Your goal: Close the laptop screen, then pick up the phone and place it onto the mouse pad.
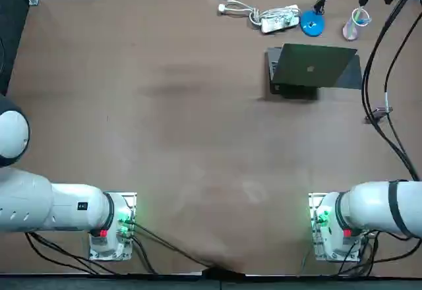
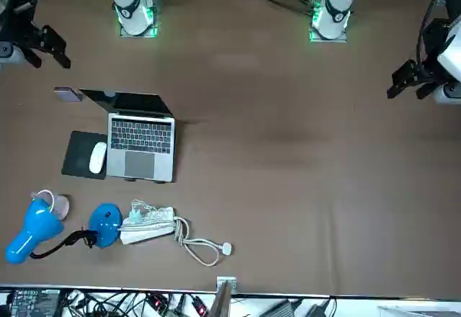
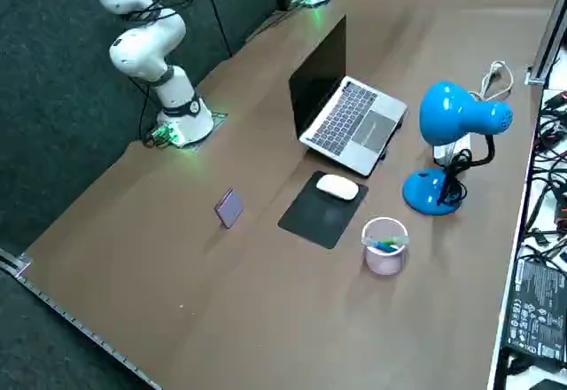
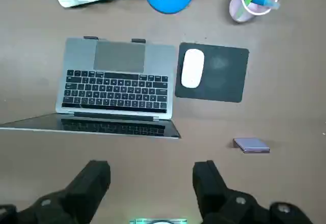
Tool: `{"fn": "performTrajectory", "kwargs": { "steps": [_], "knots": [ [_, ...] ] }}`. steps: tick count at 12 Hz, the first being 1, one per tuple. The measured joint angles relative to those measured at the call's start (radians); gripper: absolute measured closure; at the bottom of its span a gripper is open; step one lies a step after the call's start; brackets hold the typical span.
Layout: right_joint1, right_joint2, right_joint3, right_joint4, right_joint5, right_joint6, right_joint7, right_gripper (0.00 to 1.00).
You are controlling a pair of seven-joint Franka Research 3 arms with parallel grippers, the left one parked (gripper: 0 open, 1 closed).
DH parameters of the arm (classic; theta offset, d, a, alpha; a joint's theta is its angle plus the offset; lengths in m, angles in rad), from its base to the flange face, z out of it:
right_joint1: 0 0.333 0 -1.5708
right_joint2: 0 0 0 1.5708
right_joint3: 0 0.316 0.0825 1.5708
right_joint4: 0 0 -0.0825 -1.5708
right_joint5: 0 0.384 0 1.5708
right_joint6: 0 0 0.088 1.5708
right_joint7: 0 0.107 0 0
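Top view: the laptop [image 1: 310, 69] stands open on the counter [image 1: 165, 138], the lid's back facing the robot. Front view: the phone [image 2: 68, 95] lies flat just beside the laptop's lid, and the mouse pad [image 2: 75, 155] lies beside its keyboard. Wrist view: the right gripper [image 4: 152, 170] hangs high, pointing down, fingers apart and empty. The laptop's lid edge runs crosswise just ahead of it.

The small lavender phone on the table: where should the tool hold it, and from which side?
Hold the small lavender phone across its short width, on the two long edges, coming straight down. It lies flat with bare brown table all around, so a side approach finds nothing to catch. The open right tool hangs on the robot's side of the silver laptop.
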Motion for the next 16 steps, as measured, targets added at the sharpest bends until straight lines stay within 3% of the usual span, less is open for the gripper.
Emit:
{"fn": "performTrajectory", "kwargs": {
  "steps": [8, 11, 12, 16],
  "knots": [
    [0.008, 0.012, 0.012, 0.007, 0.008, -0.028, 0.008, 0.00],
    [0.060, 0.042, 0.022, -0.059, 0.011, -0.006, 0.040, 0.00],
    [0.071, 0.046, 0.023, -0.084, 0.011, 0.012, 0.043, 0.09],
    [0.116, 0.050, 0.023, -0.194, 0.012, 0.101, 0.127, 0.61]
  ]
}}
